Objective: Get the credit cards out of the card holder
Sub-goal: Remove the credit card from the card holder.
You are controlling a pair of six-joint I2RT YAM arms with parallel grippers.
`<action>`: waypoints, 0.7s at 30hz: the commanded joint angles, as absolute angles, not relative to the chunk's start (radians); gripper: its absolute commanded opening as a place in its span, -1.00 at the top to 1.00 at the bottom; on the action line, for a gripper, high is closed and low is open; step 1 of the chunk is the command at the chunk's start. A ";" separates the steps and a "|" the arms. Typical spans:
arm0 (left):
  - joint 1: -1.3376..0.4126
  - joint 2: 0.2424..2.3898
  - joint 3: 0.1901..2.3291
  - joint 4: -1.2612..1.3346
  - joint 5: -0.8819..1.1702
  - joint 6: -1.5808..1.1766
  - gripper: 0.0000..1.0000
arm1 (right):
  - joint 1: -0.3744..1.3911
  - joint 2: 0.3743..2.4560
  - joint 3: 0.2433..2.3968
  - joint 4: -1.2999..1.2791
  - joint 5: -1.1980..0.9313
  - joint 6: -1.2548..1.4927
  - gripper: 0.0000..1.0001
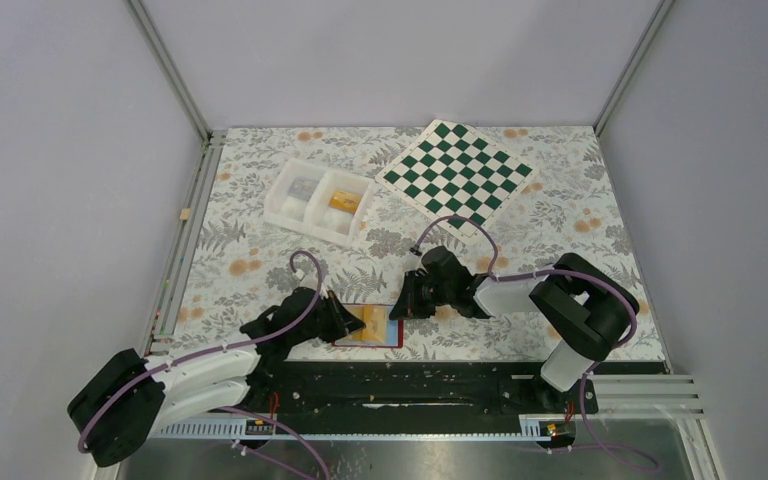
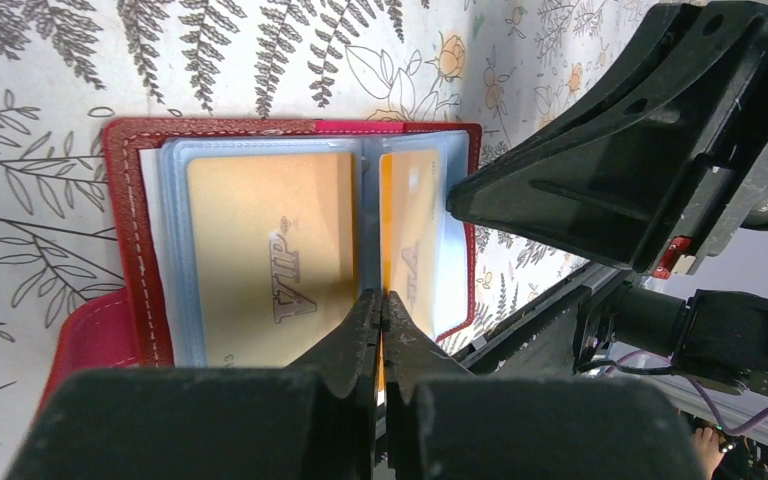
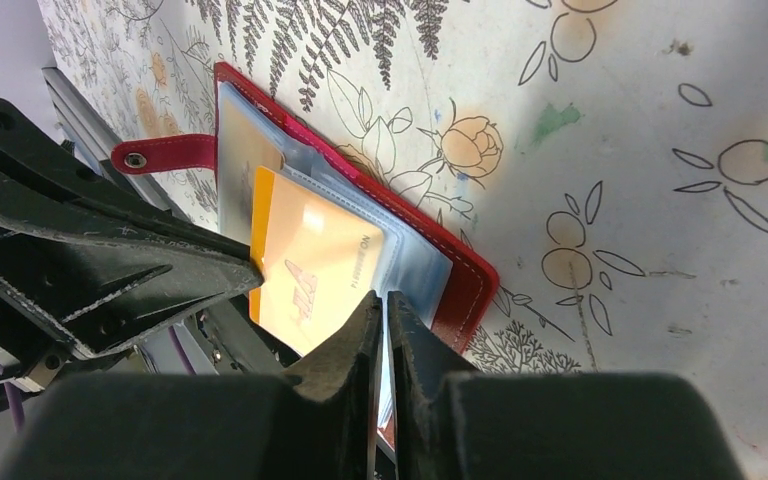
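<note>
Left jaws fill the bottom of the left wrist view, tips together at the raised left edge of the right one of two orange cards in the open wallet [image 2: 125, 200]. The left card [image 2: 270, 250] lies under a clear sleeve [image 2: 175, 230] and reads "VIP". The right card [image 3: 310, 265] sits tilted, looking partly out of its own sleeve; the small print along its edge is too blurred to read. Right jaws are all but together at this card's corner; whether they pinch it I cannot tell. The wallet lies flat at the near edge of the floral worktop [image 1: 260, 250], between the arms, and a red tab [image 3: 165, 155] juts from its edge. Farther back sit a white tray [image 1: 281, 187] and a chessboard [image 1: 457, 175], well apart from the wallet.
</note>
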State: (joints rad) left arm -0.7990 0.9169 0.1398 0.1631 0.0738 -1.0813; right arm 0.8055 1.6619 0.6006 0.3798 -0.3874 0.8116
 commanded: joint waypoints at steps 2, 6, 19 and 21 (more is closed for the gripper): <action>-0.774 0.918 0.161 0.151 0.095 -1.059 1.00 | 0.783 1.679 0.571 0.326 -0.335 0.764 0.75; -0.769 0.911 0.167 0.126 0.089 -1.059 1.00 | 0.781 1.669 0.568 0.325 -0.335 0.754 0.75; -0.746 0.908 0.171 0.120 0.121 -1.065 1.00 | 0.777 1.645 0.562 0.337 -0.355 0.761 0.61; -0.745 0.921 0.169 0.144 0.136 -1.074 1.00 | 0.777 1.628 0.562 0.331 -0.355 0.767 0.59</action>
State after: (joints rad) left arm -0.7517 0.9054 0.1505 0.0948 0.0959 -1.0737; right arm 0.7956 1.6543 0.5884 0.4015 -0.3923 0.7979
